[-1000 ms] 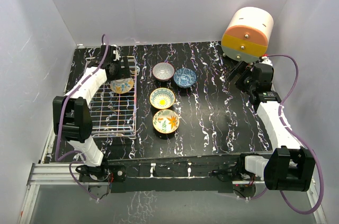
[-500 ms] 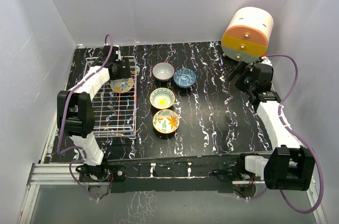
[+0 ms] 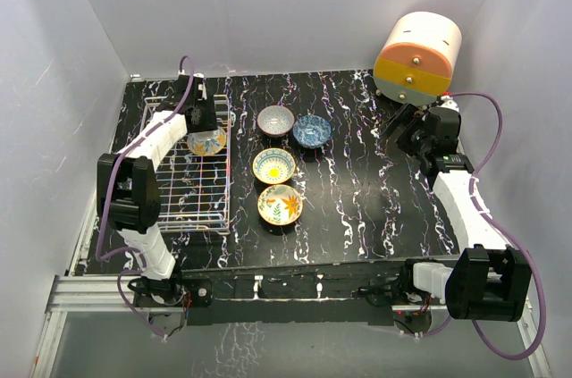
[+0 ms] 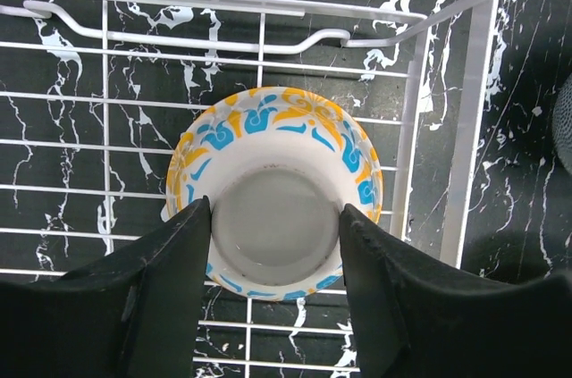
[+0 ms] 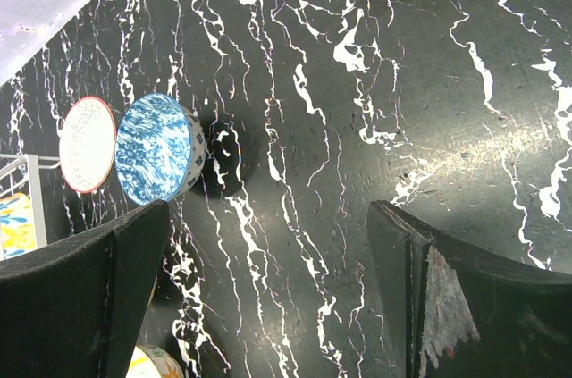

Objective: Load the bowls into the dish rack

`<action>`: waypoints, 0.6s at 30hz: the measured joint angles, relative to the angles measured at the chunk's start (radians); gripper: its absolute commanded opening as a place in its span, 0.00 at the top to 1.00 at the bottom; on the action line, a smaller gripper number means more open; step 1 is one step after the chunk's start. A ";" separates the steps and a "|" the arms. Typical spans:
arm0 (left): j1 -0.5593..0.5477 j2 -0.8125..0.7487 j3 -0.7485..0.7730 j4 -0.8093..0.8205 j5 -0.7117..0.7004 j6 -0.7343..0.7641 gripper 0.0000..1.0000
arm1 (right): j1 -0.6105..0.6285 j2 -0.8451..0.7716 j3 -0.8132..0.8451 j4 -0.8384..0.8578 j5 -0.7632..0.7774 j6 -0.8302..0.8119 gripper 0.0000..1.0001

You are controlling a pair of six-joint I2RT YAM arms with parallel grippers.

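The white wire dish rack (image 3: 192, 183) lies at the left of the table. My left gripper (image 3: 200, 117) is over its far end, shut on the foot of an orange-and-blue patterned bowl (image 3: 206, 140) that sits tilted inside the rack. In the left wrist view this bowl (image 4: 273, 132) shows its pale base between my fingers, with the rack wires (image 4: 261, 46) behind it. A grey bowl (image 3: 275, 120), a blue bowl (image 3: 312, 130), a yellow-rimmed blue bowl (image 3: 273, 164) and an orange-yellow floral bowl (image 3: 280, 205) stand on the table to the right of the rack. My right gripper (image 3: 401, 127) is open and empty, right of the blue bowl (image 5: 156, 147).
A big cream-orange-yellow drum (image 3: 417, 56) stands at the back right corner, just behind my right gripper. White walls close in the black marbled table (image 3: 357, 190) on three sides. The grey bowl's red rim (image 5: 88, 144) shows at the left of the right wrist view.
My left arm's elbow has swung in and the left gripper has shifted slightly to the far right over the rack. The bowl in the rack stays about where it was. The right arm has not moved.
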 measured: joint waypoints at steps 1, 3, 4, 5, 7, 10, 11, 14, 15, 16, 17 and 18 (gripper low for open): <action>0.000 -0.003 0.000 -0.001 -0.002 0.000 0.62 | 0.000 0.000 -0.001 0.000 0.000 0.000 0.04; -0.002 -0.008 -0.001 -0.010 -0.005 0.000 0.70 | 0.000 0.000 -0.005 0.003 0.000 0.000 0.04; -0.002 -0.010 -0.003 -0.014 -0.006 -0.002 0.73 | 0.000 0.000 -0.008 0.002 0.000 0.000 0.04; -0.003 -0.012 -0.005 -0.016 -0.007 -0.002 0.75 | 0.000 0.000 -0.011 0.002 0.000 0.000 0.04; -0.006 -0.020 -0.014 -0.018 -0.010 -0.004 0.77 | 0.000 0.000 -0.014 0.000 0.000 0.000 0.04; -0.006 -0.044 -0.035 -0.033 -0.011 -0.010 0.77 | 0.000 0.000 -0.014 0.002 0.000 0.000 0.04; -0.006 -0.054 -0.042 -0.045 -0.011 -0.013 0.77 | 0.000 0.000 -0.014 0.002 0.000 0.000 0.04; -0.010 -0.101 -0.077 -0.093 -0.011 -0.024 0.77 | 0.000 0.000 -0.014 0.002 0.000 0.000 0.04; -0.013 -0.124 -0.096 -0.111 -0.011 -0.028 0.77 | 0.000 0.000 -0.014 0.002 0.000 0.000 0.04; -0.016 -0.147 -0.114 -0.131 -0.011 -0.034 0.77 | 0.000 0.000 -0.014 0.002 0.000 0.000 0.04; -0.019 -0.166 -0.130 -0.147 -0.010 -0.038 0.78 | 0.000 0.000 -0.014 0.002 0.000 0.000 0.04; -0.023 -0.193 -0.154 -0.159 -0.009 -0.045 0.78 | 0.000 0.000 -0.014 0.002 0.000 0.000 0.04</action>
